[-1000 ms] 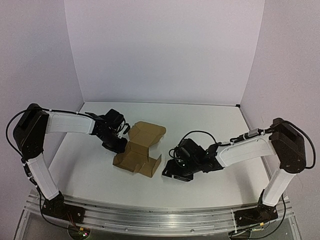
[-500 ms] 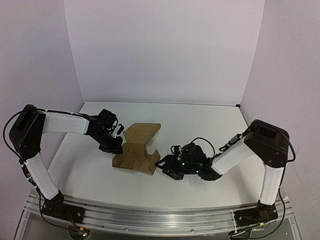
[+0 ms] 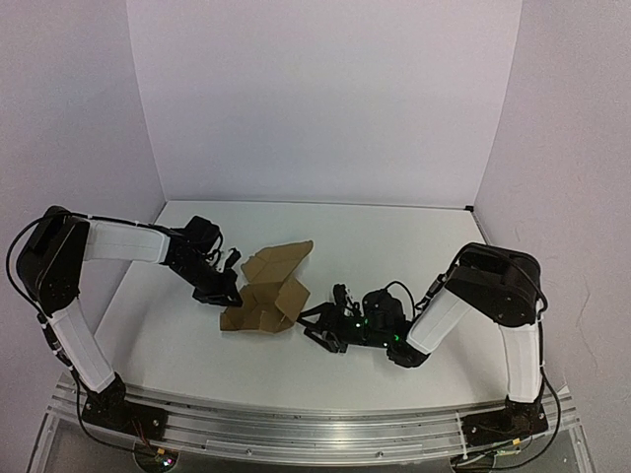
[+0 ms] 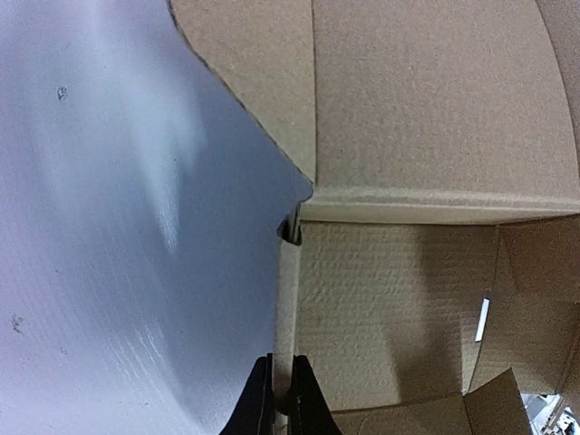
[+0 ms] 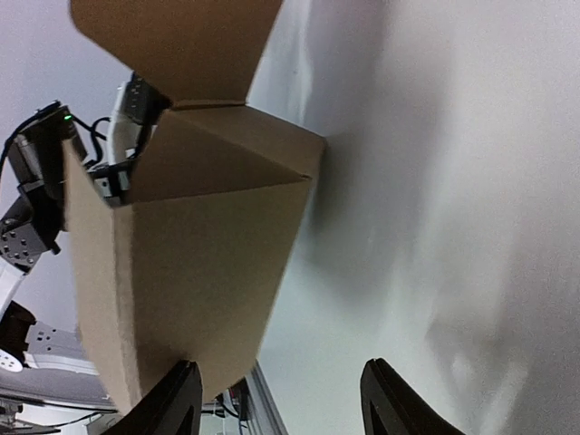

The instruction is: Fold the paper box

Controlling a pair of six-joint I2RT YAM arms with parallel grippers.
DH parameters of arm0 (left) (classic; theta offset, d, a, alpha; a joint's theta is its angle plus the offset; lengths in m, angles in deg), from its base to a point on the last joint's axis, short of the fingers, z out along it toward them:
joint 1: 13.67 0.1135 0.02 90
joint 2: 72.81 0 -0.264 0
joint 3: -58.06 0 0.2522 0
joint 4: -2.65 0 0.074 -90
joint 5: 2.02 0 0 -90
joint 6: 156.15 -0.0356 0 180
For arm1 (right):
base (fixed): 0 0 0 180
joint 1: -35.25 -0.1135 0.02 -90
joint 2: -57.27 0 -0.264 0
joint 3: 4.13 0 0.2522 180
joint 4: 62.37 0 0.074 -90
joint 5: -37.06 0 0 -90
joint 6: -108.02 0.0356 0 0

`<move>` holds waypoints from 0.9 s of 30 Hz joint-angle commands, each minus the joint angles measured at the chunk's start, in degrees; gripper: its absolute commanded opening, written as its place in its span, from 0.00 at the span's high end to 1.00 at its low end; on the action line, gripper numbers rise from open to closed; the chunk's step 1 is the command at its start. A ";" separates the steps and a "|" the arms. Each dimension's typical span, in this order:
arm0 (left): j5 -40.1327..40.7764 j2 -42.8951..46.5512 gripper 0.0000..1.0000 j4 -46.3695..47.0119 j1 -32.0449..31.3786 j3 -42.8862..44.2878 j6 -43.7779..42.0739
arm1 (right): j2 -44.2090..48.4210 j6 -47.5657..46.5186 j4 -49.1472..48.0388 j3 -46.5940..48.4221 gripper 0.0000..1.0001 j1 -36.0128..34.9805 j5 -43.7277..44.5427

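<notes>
A white surface (image 3: 414, 246) forms the base of a small booth, matte from above and with a soft sheen in the close wrist views. Three plain panels close it in: a back wall (image 3: 315, 99) straight ahead, and a left wall (image 3: 69, 108) and a right wall (image 3: 572, 128) that angle outward toward the near side. All three carry a faint lavender cast. The light is even and diffuse, leaving only soft shadows. A ribbed aluminium rail (image 3: 315, 426) runs along the near edge. A small dark mark (image 3: 468, 208) sits in the far right corner.
</notes>
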 commanded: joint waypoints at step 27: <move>19.10 2.08 1.00 -1.03 -9.26 2.66 -9.45 | 7.85 -8.60 33.80 13.82 0.41 -2.26 2.41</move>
